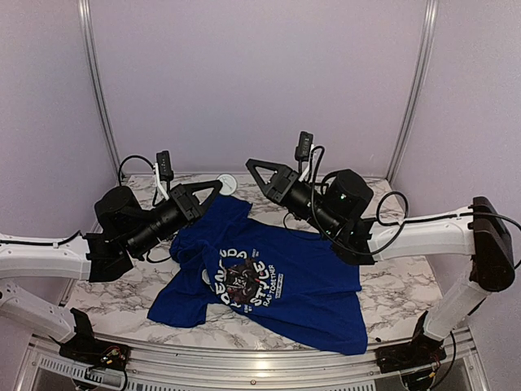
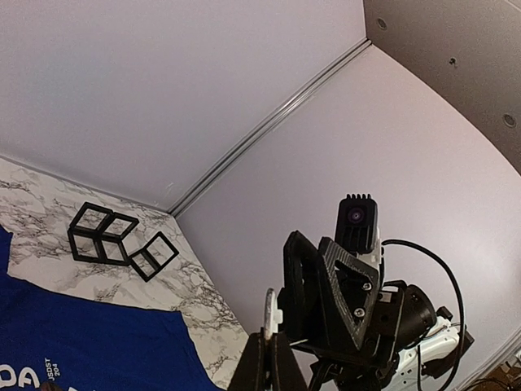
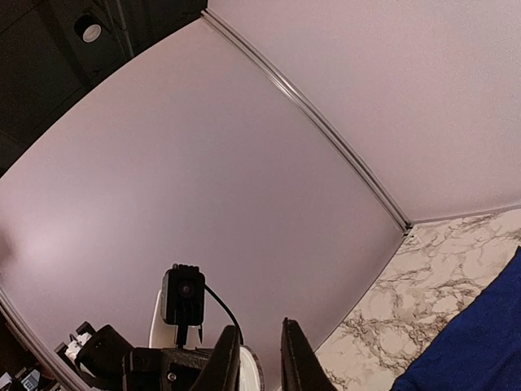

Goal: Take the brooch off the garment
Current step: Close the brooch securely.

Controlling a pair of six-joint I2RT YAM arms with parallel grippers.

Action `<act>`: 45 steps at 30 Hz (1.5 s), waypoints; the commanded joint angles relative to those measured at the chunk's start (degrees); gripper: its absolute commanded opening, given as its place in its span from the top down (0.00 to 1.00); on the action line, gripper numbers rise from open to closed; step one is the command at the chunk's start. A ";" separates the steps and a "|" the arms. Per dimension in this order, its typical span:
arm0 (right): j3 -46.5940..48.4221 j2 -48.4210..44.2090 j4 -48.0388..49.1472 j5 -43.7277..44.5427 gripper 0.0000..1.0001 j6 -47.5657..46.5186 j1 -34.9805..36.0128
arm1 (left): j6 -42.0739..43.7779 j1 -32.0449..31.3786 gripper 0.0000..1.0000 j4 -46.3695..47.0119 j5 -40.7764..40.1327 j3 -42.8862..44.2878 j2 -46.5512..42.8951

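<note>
The brooch (image 1: 228,181), a small white round thing, looks pinched in the tight-shut left hand (image 1: 217,186), up past the blue garment (image 1: 285,285) lying on the table (image 1: 407,293), while the right hand (image 1: 251,165) is a little spread and holds nothing, likely because the brooch is already off.

I see the royal-blue short-sleeved fabric T-shirt (image 1: 277,285) lying spread on the white-and-grey marble tabletop (image 1: 407,293). Behind the shirt's far left corner and off the cloth, the small white round brooch (image 1: 227,181) sits at the tip of the black left gripper (image 1: 217,186). The black right gripper (image 1: 251,164) is just right of the brooch. Beyond the shirt, towards the wall corner, the black wire-frame cubes (image 2: 102,234) stand on the tabletop.
</note>
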 commanded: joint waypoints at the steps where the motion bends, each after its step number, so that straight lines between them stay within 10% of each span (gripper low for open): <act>1: 1.23 -1.28 0.09 0.57 0.80 -1.62 0.13 | 0.40 0.31 1.00 0.17 -0.21 -0.44 -0.92; 13: 3.06 -2.11 -5.51 -20.96 0.30 -10.06 -4.09 | 4.75 2.31 1.00 6.19 10.24 -1.75 -3.91; 16: 2.98 -3.78 -7.91 -21.04 0.04 -14.75 -2.95 | 5.81 2.53 1.00 8.20 13.71 -2.09 -3.82; 45: 9.66 -4.38 -18.51 -17.90 0.41 -34.62 -0.21 | 2.93 12.33 1.00 21.91 34.85 8.68 11.19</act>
